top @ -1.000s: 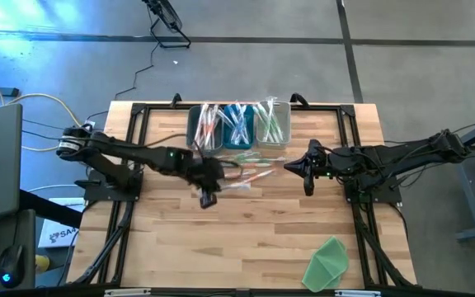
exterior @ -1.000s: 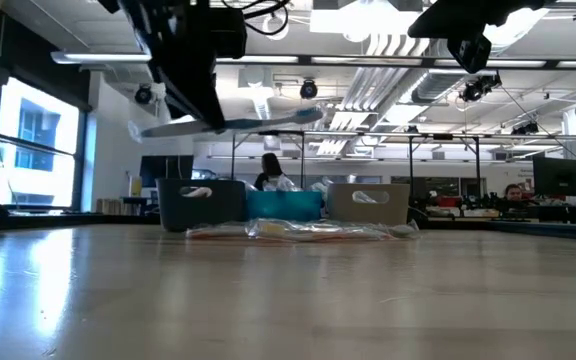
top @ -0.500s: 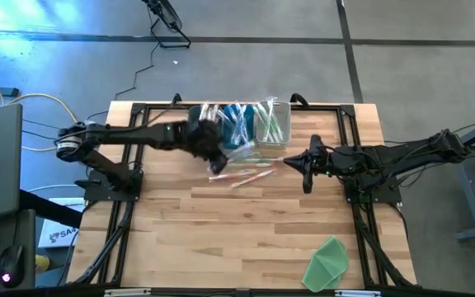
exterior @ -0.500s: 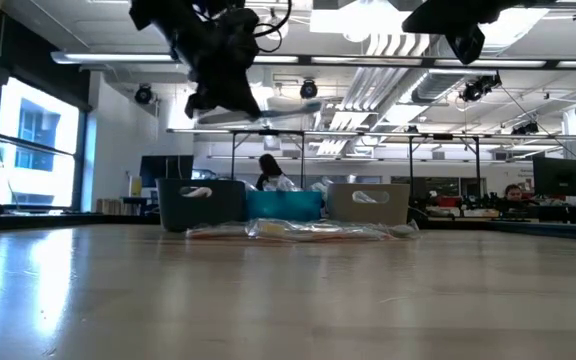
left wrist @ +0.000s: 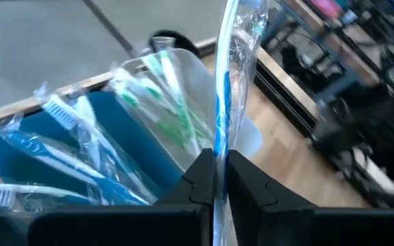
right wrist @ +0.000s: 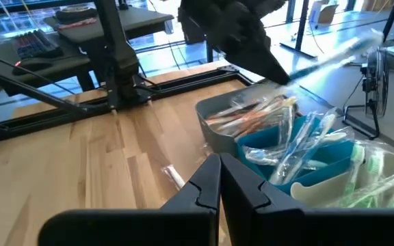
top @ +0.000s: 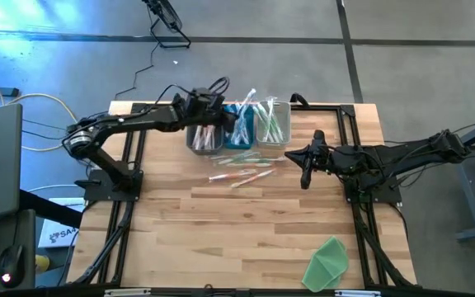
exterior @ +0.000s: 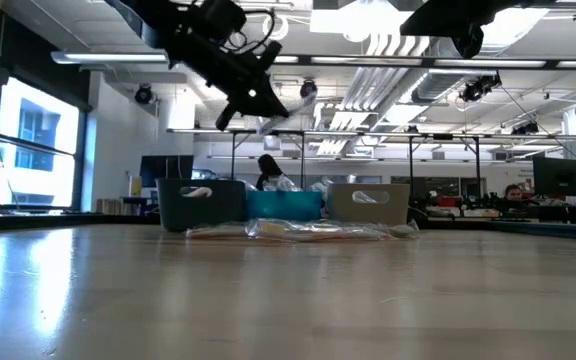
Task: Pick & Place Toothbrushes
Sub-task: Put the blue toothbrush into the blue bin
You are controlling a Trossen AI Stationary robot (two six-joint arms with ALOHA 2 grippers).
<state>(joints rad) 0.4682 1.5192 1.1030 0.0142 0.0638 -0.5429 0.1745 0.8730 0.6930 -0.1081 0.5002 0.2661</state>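
L gripper [left wrist: 219, 179] clamped on 1 blue brush [left wrist: 221, 102] over 3 bins [top: 239, 125] at bench far edge; approx 4 loose brushes [top: 242, 172]; R gripper [top: 305, 171] closed, empty.

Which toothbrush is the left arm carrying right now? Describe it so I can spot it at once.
Start at the three bins at the table's far edge. The left gripper hangs above the dark and blue ones, shut on a blue toothbrush. Unlike the others, it is held in the air in a clear wrapper.

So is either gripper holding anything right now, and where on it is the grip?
The left gripper pinches a blue toothbrush in clear wrap, on its handle, above the bins. The right gripper is shut and holds nothing.
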